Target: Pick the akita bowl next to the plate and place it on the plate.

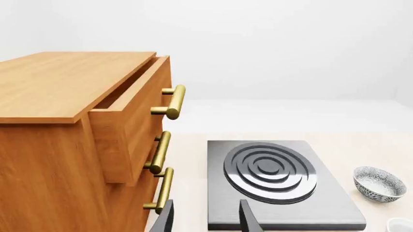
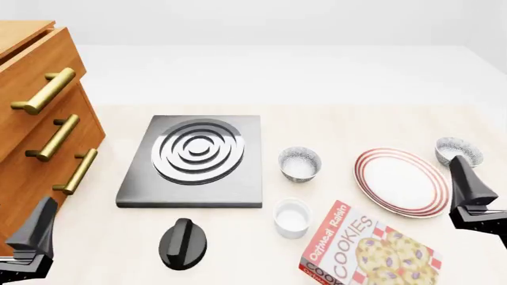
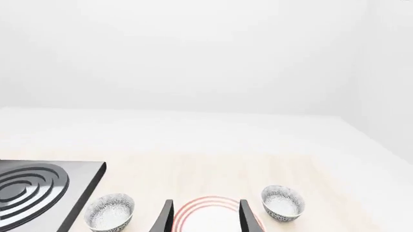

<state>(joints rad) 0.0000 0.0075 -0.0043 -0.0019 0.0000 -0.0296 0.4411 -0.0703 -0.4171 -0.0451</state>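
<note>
**Spotter:** Two alike. Which one are you after?

**Operator:** I judge it's the bowl [image 2: 458,151] just beside the plate [image 2: 400,181], at its far right rim. The twin [image 2: 300,163] sits further off, towards the burner [image 2: 194,160]. Nothing is grasped yet. My right gripper [image 3: 205,212] hangs near the plate, jaws apart and empty, and my left gripper [image 1: 206,215] is the same. Next I need to reach forward and lower onto that bowl's rim.

**Spotter:** Anything inside them?

**Operator:** The bowl, twin, ramekin [image 2: 291,217] and plate all look empty.

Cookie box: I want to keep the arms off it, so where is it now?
In the front view the cookie box lies at the near edge, right of centre, just in front of the plate and beside the white ramekin.
</note>
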